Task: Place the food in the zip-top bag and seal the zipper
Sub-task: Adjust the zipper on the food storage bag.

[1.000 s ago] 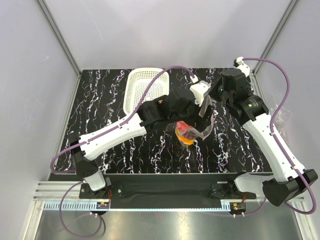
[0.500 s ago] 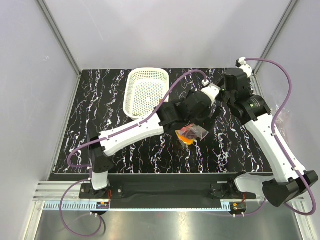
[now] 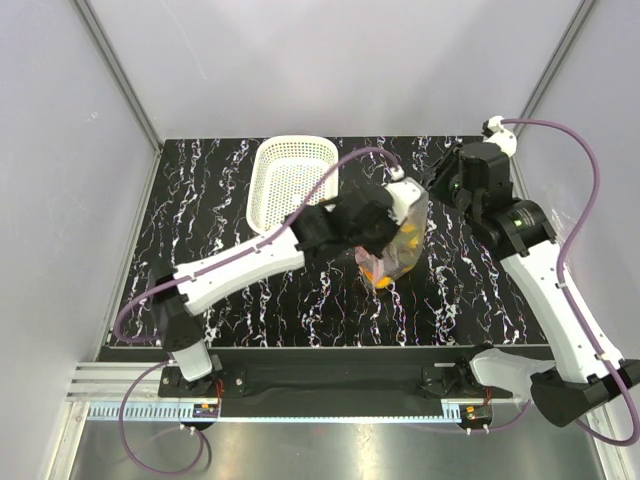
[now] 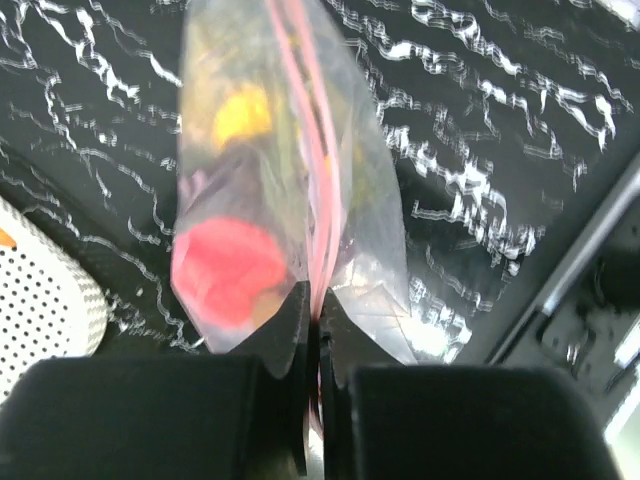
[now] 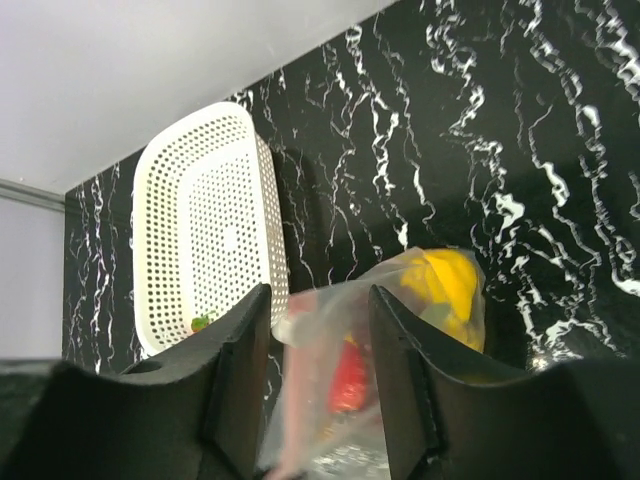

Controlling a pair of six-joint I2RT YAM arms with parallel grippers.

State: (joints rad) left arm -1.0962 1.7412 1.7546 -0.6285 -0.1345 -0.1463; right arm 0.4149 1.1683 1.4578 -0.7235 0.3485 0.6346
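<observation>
Centre frame in the overhead view, the zip-top bag (image 3: 402, 243) is held up by its mouth edge, crinkly clear plastic bulging with a red apple (image 4: 228, 270) and a yellow lemon (image 4: 242, 115). Our left gripper (image 4: 315, 300) is pinched tight on the pink zipper (image 4: 320, 180), we judge to press the seal. Our right gripper (image 5: 318, 310) stands parted, gripping nothing. The white lattice basket (image 3: 262, 195) sits upper left.

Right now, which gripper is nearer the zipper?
Left. The left gripper is shut on the zipper itself; the right gripper is open, the bag just ahead of it.
</observation>
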